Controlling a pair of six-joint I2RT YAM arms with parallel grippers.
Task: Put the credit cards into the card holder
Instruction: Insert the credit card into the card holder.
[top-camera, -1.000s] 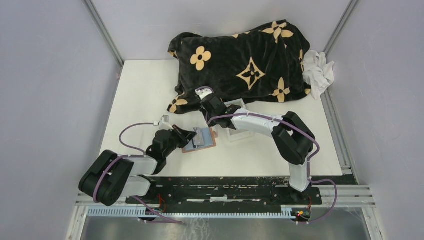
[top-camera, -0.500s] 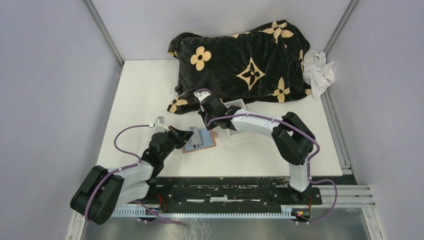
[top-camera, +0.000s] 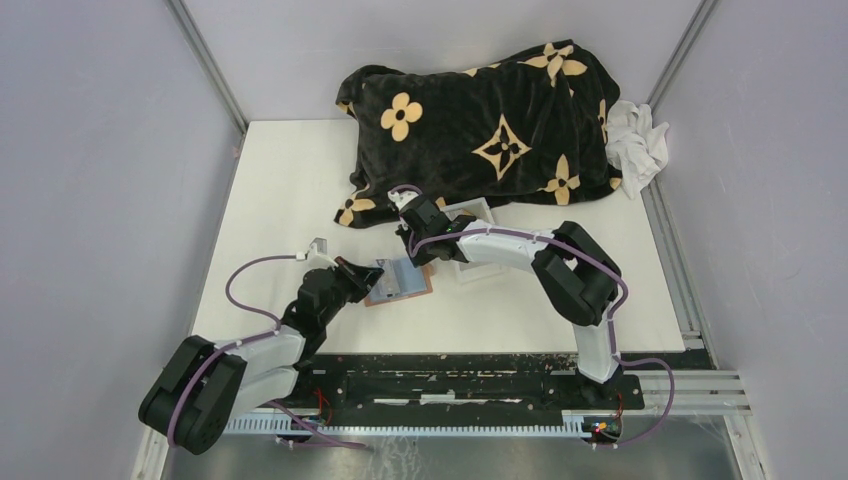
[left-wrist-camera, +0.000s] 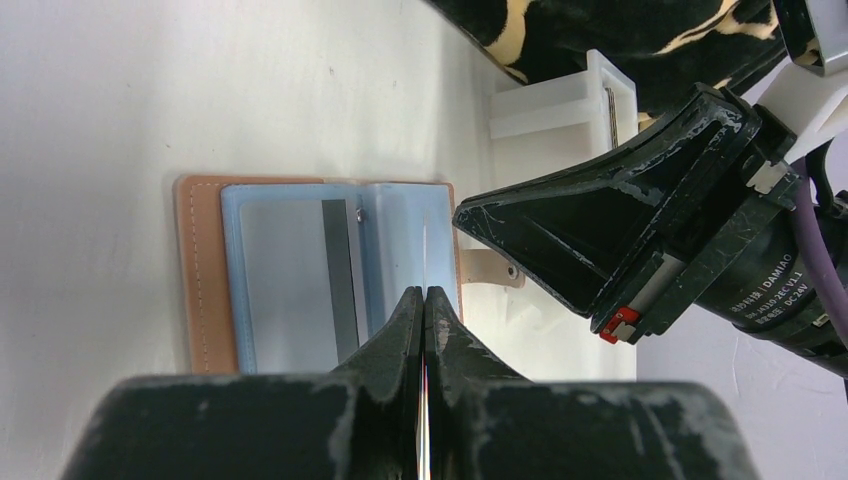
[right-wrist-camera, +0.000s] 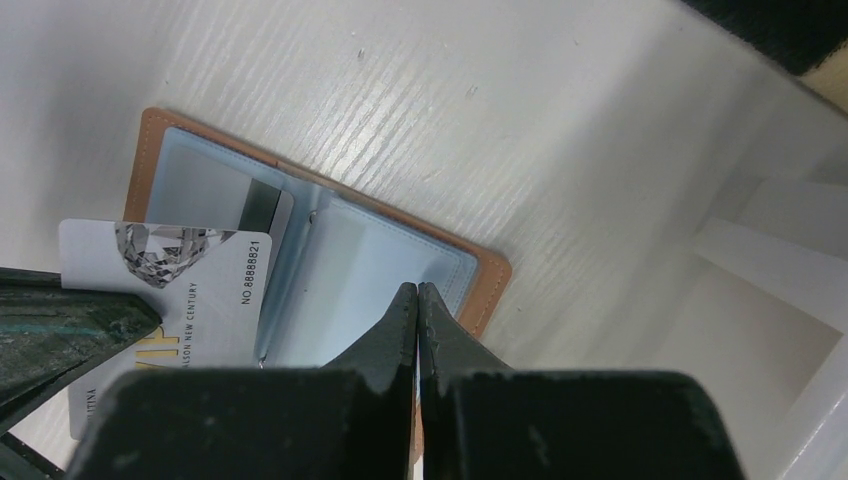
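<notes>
The card holder (top-camera: 405, 282) lies open on the white table, tan leather outside and pale blue pockets inside (left-wrist-camera: 300, 280). One card with a dark stripe (left-wrist-camera: 340, 270) sits in its left pocket. My left gripper (top-camera: 372, 272) is shut on a white credit card (right-wrist-camera: 170, 290), seen edge-on in the left wrist view (left-wrist-camera: 424, 255), and holds it over the holder's near-left side. My right gripper (top-camera: 420, 255) is shut, its tips (right-wrist-camera: 417, 288) over the holder's right page (right-wrist-camera: 370, 260). I cannot tell whether they touch it.
A clear plastic tray (top-camera: 468, 215) stands just right of the holder, partly under the right arm. A black blanket with tan flowers (top-camera: 480, 120) covers the back of the table. A white cloth (top-camera: 635, 140) lies at the back right. Walls close in on both sides.
My left gripper has moved slightly left with the card, which now overlaps the holder's left side. The right gripper has come down slightly.
</notes>
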